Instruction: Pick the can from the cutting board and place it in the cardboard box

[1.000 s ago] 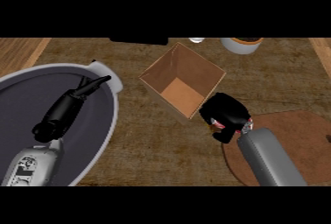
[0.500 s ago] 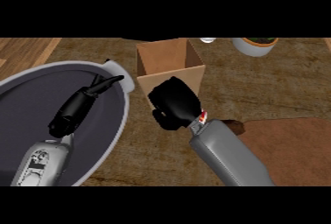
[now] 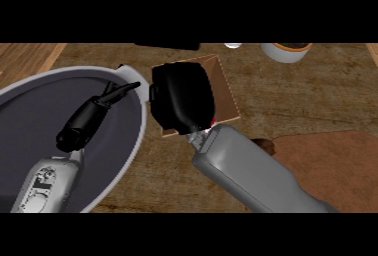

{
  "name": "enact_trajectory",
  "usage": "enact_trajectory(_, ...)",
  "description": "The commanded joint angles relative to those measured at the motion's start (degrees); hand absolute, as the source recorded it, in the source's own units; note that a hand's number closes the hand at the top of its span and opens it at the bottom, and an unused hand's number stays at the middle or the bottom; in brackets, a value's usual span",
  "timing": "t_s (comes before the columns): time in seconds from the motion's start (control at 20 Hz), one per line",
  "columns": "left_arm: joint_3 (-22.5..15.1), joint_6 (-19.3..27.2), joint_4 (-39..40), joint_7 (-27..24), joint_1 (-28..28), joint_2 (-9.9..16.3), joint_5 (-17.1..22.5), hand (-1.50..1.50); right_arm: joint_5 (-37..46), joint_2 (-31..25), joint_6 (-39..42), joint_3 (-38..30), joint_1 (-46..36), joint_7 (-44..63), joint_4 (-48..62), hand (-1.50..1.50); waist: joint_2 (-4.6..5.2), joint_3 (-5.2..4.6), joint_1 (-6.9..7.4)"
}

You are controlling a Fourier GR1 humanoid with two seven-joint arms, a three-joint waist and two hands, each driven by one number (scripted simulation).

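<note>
The right hand (image 3: pixel 181 97) hangs back-up over the cardboard box (image 3: pixel 225 97), covering most of the opening; its fingers are hidden beneath the black back of the hand, so I cannot tell whether they are curled or spread. A small sliver of red shows at the wrist end of that hand, just at the near edge of the box, but it is too small to say whether it belongs to the can, and the can itself cannot be made out. The grey right forearm runs from the hand toward the near right, crossing a corner of the brown cutting board (image 3: pixel 332 160), which lies near and to the right of the box. On the left, the left hand (image 3: pixel 92 117) rests over a large grey round basin (image 3: pixel 140 145), its fingers straight and held close together, pointing toward the far right and holding nothing. At the far right stands a white plant pot (image 3: pixel 286 51).
</note>
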Motion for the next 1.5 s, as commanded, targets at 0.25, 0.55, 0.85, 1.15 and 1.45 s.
enact_trajectory(0.25,2.47,-0.04,0.19,-2.59,2.03,2.20,-0.20,0.00,-7.29,0.09,-8.39,-0.29,-18.61,21.36,12.55,1.50,0.50,0.02,-2.53)
enact_trajectory(0.55,3.01,1.54,1.04,0.31,-0.33,0.43,-0.39,0.00,-11.73,0.09,-3.02,-1.17,-23.33,13.80,26.02,1.50,0.51,0.08,-4.66)
enact_trajectory(0.85,3.05,1.22,-2.56,-0.04,4.17,1.18,-0.45,0.00,-21.05,0.09,8.64,-5.55,-20.57,8.53,31.37,1.50,0.28,0.13,-5.26)
enact_trajectory(1.15,3.19,1.45,-5.88,0.05,7.35,1.17,-0.72,0.00,-22.29,-2.82,15.20,-8.09,-17.40,0.54,37.71,1.50,0.11,0.16,-5.72)
enact_trajectory(1.45,5.30,0.46,-3.17,0.31,3.90,2.26,-0.03,0.00,-25.74,-2.03,20.47,-11.57,-16.60,-8.59,39.66,-1.50,0.24,0.17,-5.87)
